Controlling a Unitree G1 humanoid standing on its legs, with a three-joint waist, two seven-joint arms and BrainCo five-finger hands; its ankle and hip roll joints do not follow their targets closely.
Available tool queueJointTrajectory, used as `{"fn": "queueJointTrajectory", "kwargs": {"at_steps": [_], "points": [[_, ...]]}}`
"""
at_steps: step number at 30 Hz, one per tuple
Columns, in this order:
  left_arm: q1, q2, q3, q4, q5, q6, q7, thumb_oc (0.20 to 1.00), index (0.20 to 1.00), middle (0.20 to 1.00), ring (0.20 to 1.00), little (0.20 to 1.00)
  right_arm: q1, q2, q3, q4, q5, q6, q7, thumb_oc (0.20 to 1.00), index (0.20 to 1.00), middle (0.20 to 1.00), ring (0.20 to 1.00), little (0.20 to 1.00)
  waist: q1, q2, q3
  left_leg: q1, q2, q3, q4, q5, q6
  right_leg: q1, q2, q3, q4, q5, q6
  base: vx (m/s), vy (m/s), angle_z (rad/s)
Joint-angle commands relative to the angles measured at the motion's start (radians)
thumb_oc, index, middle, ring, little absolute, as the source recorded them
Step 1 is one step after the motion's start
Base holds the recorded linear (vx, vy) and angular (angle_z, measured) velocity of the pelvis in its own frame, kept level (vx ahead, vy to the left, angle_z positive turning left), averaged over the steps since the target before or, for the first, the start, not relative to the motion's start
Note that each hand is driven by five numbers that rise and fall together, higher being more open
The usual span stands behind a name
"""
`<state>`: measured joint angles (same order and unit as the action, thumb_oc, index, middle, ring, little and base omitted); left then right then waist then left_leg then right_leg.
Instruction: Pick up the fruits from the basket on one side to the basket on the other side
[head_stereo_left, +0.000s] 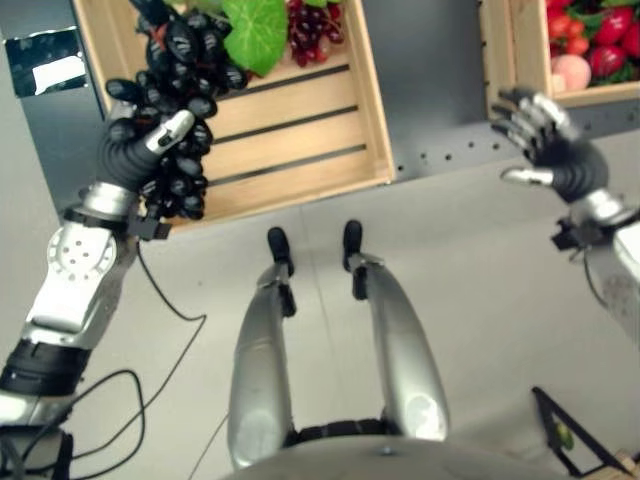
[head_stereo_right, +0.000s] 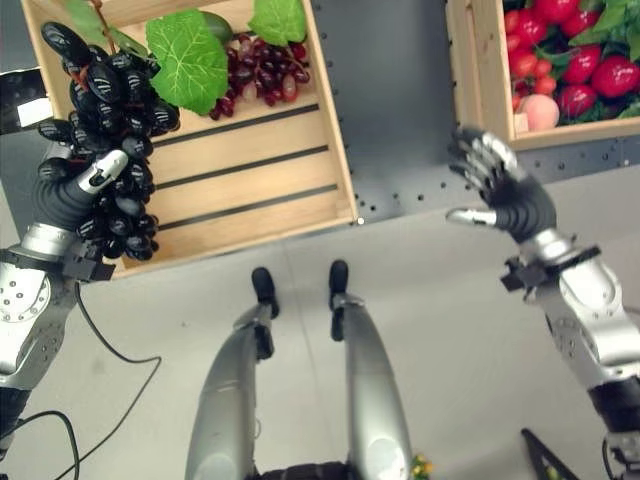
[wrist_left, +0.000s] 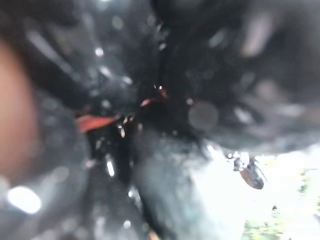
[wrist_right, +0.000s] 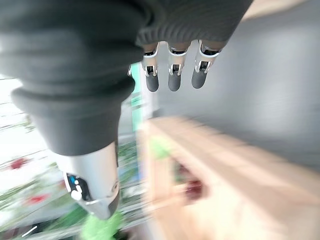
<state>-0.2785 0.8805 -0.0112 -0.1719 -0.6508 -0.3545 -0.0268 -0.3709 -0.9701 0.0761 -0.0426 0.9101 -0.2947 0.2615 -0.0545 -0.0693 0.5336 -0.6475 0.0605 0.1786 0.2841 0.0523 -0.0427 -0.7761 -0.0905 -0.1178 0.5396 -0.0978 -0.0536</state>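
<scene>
A bunch of black grapes is being gripped by the left hand at ten o'clock, over the left crate; the right hand is being held open at two o'clock.

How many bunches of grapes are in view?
2: black grapes held in the left robot hand; red grapes lying in the left crate. Leaves may hide more.
</scene>
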Motion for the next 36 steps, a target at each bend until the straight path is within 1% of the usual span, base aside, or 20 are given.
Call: {"fn": "queueJointTrajectory", "kwargs": {"at_steps": [1,2,7,8,9,12,14,15,16,18,20,24,26,28,30,31,32,34,36], "points": [[-0.011,-0.024,0.027,-0.083,-0.052,-0.099,-0.023,0.2,0.2,0.2,0.2,0.2,0.002,0.012,0.034,-0.04,0.051,-0.03,0.02,1.0,1.0,1.0,1.0,1.0,-0.018,0.02,-0.078,0.09,0.017,-0.017,-0.002,-0.064,-0.027,0.097,-0.029,0.006,-0.159,0.085,0.149,0.12,0.007,0.2],[-0.011,-0.033,0.022,-0.097,-0.064,-0.097,-0.045,0.2,0.2,0.2,0.2,0.2,-0.013,0.01,0.059,-0.037,0.056,-0.018,0.03,1.0,1.0,1.0,1.0,1.0,-0.01,0.02,-0.097,0.148,0.005,-0.022,-0.04,-0.058,-0.026,0.152,-0.031,-0.001,-0.185,0.089,0.153,0.16,0.009,0.14],[-0.024,-0.028,0.0,-0.102,-0.076,-0.089,-0.085,0.2,0.2,0.2,0.2,0.2,-0.016,-0.002,0.105,-0.048,0.064,0.018,0.063,1.0,1.0,1.0,1.0,1.0,0.005,0.023,-0.139,0.287,-0.021,-0.037,-0.111,-0.046,-0.022,0.302,-0.039,-0.026,-0.248,0.099,0.163,0.14,0.021,0.16],[-0.019,-0.023,-0.005,-0.1,-0.089,-0.083,-0.101,0.2,0.2,0.2,0.2,0.2,-0.012,-0.012,0.122,-0.048,0.066,0.031,0.075,1.0,1.0,1.0,1.0,1.0,0.008,0.025,-0.156,0.338,-0.028,-0.041,-0.135,-0.05,-0.018,0.351,-0.036,-0.027,-0.261,0.092,0.166,0.11,0.041,0.09],[-0.02,-0.023,-0.005,-0.1,-0.089,-0.083,-0.101,0.2,0.2,0.2,0.2,0.2,-0.012,-0.012,0.121,-0.048,0.066,0.031,0.075,1.0,1.0,1.0,1.0,1.0,0.008,0.025,-0.157,0.336,-0.028,-0.041,-0.138,-0.045,-0.018,0.351,-0.036,-0.027,-0.265,0.097,0.166,0.11,0.044,0.07],[-0.01,-0.018,-0.016,-0.094,-0.1,-0.071,-0.133,0.2,0.2,0.2,0.2,0.2,-0.003,-0.005,0.133,-0.048,0.081,0.051,0.096,1.0,1.0,1.0,1.0,1.0,0.011,0.03,-0.188,0.407,-0.035,-0.043,-0.169,-0.045,-0.015,0.426,-0.039,-0.041,-0.287,0.095,0.17,0.09,0.035,0.07],[-0.001,-0.014,-0.02,-0.094,-0.104,-0.062,-0.153,0.2,0.2,0.2,0.2,0.2,0.011,-0.002,0.135,-0.058,0.094,0.07,0.115,1.0,1.0,1.0,1.0,1.0,0.01,0.033,-0.216,0.442,-0.037,-0.044,-0.183,-0.046,-0.013,0.465,-0.038,-0.048,-0.301,0.091,0.172,0.12,0.037,0.12],[0.008,-0.013,-0.032,-0.091,-0.12,-0.052,-0.174,0.2,0.2,0.2,0.2,0.2,0.016,-0.018,0.157,-0.064,0.093,0.087,0.136,1.0,1.0,1.0,1.0,1.0,0.011,0.034,-0.246,0.479,-0.036,-0.043,-0.197,-0.047,-0.012,0.511,-0.038,-0.052,-0.322,0.086,0.173,0.11,0.026,0.13],[0.009,-0.013,-0.032,-0.092,-0.12,-0.052,-0.175,0.2,0.2,0.2,0.2,0.2,0.016,-0.019,0.157,-0.064,0.093,0.087,0.136,1.0,1.0,1.0,1.0,1.0,0.011,0.035,-0.245,0.481,-0.036,-0.043,-0.199,-0.047,-0.013,0.514,-0.038,-0.053,-0.323,0.086,0.173,0.1,0.014,0.09],[0.015,-0.01,-0.045,-0.1,-0.127,-0.04,-0.198,0.2,0.2,0.2,0.2,0.2,0.014,-0.049,0.174,-0.078,0.087,0.108,0.157,1.0,1.0,1.0,1.0,1.0,0.011,0.034,-0.279,0.519,-0.034,-0.043,-0.217,-0.046,-0.014,0.556,-0.036,-0.063,-0.35,0.084,0.175,0.09,-0.006,0.04],[0.015,-0.013,-0.06,-0.102,-0.127,-0.037,-0.204,0.2,0.2,0.2,0.2,0.2,0.013,-0.046,0.195,-0.079,0.097,0.118,0.17,1.0,1.0,1.0,1.0,1.0,0.011,0.034,-0.311,0.55,-0.035,-0.042,-0.235,-0.048,-0.014,0.587,-0.034,-0.069,-0.37,0.083,0.178,0.12,-0.009,0.02],[0.007,0.001,-0.095,-0.102,-0.11,-0.026,-0.219,0.2,0.2,0.2,0.2,0.2,-0.008,-0.06,0.264,-0.113,0.1,0.158,0.201,1.0,1.0,1.0,1.0,1.0,0.011,0.032,-0.365,0.615,-0.036,-0.036,-0.263,-0.053,-0.012,0.654,-0.025,-0.074,-0.399,0.079,0.179,0.12,-0.008,0.0],[-0.01,0.007,-0.128,-0.091,-0.099,-0.019,-0.224,0.2,0.2,0.2,0.2,0.2,-0.033,-0.062,0.313,-0.128,0.115,0.182,0.224,1.0,1.0,1.0,1.0,1.0,0.01,0.031,-0.392,0.639,-0.034,-0.031,-0.278,-0.055,-0.013,0.68,-0.022,-0.074,-0.422,0.078,0.18,0.11,-0.019,-0.03],[-0.017,0.014,-0.141,-0.086,-0.084,-0.018,-0.222,0.2,0.2,0.2,0.2,0.2,-0.042,-0.063,0.336,-0.141,0.123,0.193,0.232,1.0,1.0,1.0,1.0,1.0,0.009,0.031,-0.41,0.661,-0.034,-0.026,-0.29,-0.057,-0.014,0.703,-0.017,-0.072,-0.44,0.078,0.181,0.09,-0.008,-0.02],[-0.027,0.018,-0.176,-0.085,-0.091,-0.005,-0.237,0.2,0.2,0.2,0.2,0.2,-0.068,-0.063,0.392,-0.172,0.137,0.21,0.253,1.0,1.0,1.0,1.0,1.0,0.008,0.028,-0.434,0.693,-0.035,-0.016,-0.303,-0.06,-0.012,0.733,-0.011,-0.068,-0.459,0.08,0.179,0.1,-0.008,0.0],[-0.027,0.018,-0.176,-0.085,-0.091,-0.006,-0.237,0.2,0.2,0.2,0.2,0.2,-0.07,-0.063,0.393,-0.172,0.137,0.21,0.252,1.0,1.0,1.0,1.0,1.0,0.008,0.028,-0.433,0.694,-0.035,-0.016,-0.304,-0.06,-0.012,0.734,-0.011,-0.067,-0.46,0.08,0.179,0.11,-0.021,-0.02],[-0.046,0.022,-0.213,-0.076,-0.09,0.004,-0.247,0.2,0.2,0.2,0.2,0.2,-0.106,-0.054,0.438,-0.184,0.134,0.219,0.254,1.0,1.0,1.0,1.0,1.0,0.006,0.028,-0.449,0.711,-0.033,-0.011,-0.311,-0.062,-0.012,0.751,-0.01,-0.066,-0.473,0.081,0.179,0.05,-0.013,-0.02],[-0.06,0.026,-0.232,-0.069,-0.091,0.006,-0.251,0.2,0.2,0.2,0.2,0.2,-0.123,-0.042,0.452,-0.183,0.135,0.216,0.252,1.0,1.0,1.0,1.0,1.0,0.004,0.029,-0.453,0.719,-0.033,-0.007,-0.315,-0.063,-0.011,0.758,-0.007,-0.063,-0.479,0.082,0.179,0.05,-0.013,-0.05],[-0.095,0.028,-0.272,-0.06,-0.082,0.01,-0.255,0.2,0.2,0.2,0.2,0.2,-0.157,-0.002,0.488,-0.179,0.136,0.217,0.242,1.0,1.0,1.0,1.0,1.0,0.001,0.029,-0.464,0.73,-0.033,-0.003,-0.319,-0.065,-0.011,0.769,-0.005,-0.06,-0.484,0.081,0.178,0.04,-0.018,-0.09]]}}
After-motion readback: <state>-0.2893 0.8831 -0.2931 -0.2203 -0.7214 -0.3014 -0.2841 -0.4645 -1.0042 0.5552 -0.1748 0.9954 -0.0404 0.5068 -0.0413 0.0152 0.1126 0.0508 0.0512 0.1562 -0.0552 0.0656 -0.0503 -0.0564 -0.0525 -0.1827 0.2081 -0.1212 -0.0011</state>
